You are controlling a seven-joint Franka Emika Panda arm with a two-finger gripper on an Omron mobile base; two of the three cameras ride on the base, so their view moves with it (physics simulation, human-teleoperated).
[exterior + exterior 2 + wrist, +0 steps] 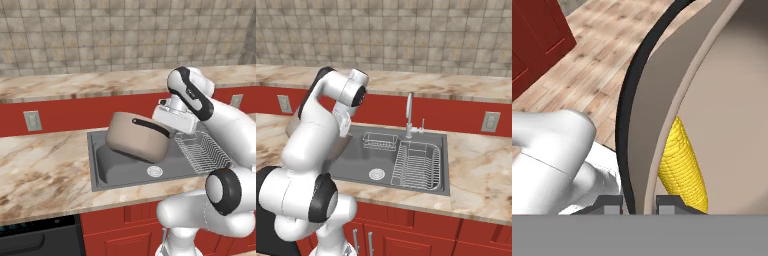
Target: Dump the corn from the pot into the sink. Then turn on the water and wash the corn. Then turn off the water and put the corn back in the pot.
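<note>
The taupe-grey pot (135,137) hangs tilted over the sink (120,170), its mouth turned up to the back right and its base to the lower left. My gripper (169,131) is shut on the pot's dark loop handle (150,125) at the right side. In the hand view the handle (629,125) runs between my fingertips, with the gripper (638,202) clamped on it. The yellow corn (682,165) lies inside the pot against the beige inner wall (732,125), close to the rim.
A wire dish rack (202,152) fills the right basin. A small wire basket (379,141) sits at the back of the sink, and the faucet (409,115) stands to the right of it. The round silver drain (155,171) lies below the pot. Marble counter (45,170) spreads to the left.
</note>
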